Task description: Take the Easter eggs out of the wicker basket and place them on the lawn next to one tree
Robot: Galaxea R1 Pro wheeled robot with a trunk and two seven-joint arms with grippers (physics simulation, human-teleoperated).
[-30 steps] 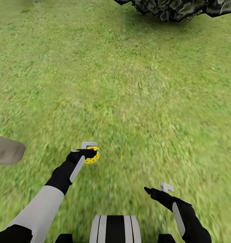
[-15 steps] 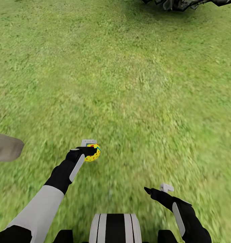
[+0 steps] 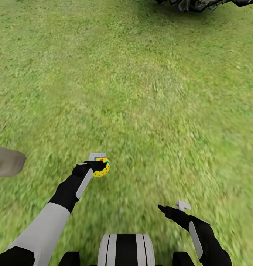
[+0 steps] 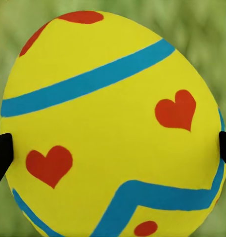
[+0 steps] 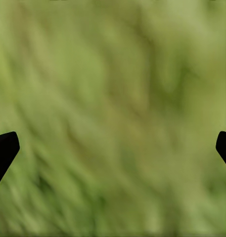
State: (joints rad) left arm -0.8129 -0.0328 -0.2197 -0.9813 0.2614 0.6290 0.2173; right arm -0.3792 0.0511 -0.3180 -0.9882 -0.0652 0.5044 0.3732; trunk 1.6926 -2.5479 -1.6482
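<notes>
A yellow Easter egg (image 3: 103, 171) with blue stripes and red marks sits between the fingers of my left gripper (image 3: 100, 165), which is shut on it and held above the lawn (image 3: 141, 92). Up close in the left wrist view, the egg (image 4: 113, 123) shows red hearts and a blue zigzag, with a black fingertip (image 4: 1, 154) at each side. My right gripper (image 3: 173, 207) hangs open over the grass at the lower right; its fingertips (image 5: 4, 148) stand far apart with only blurred grass between them. The wicker basket is out of view.
Dark, angular, pale-speckled leaves (image 3: 200, 4) of a tree hang at the top right. A smooth pale grey-beige rounded shape (image 3: 6, 162) juts in at the left edge, close to my left arm. Grass spreads wide ahead.
A second ago the camera shifted, so the foliage slid up and to the right in the picture. Since half a second ago nothing has moved, and both arms keep their pose.
</notes>
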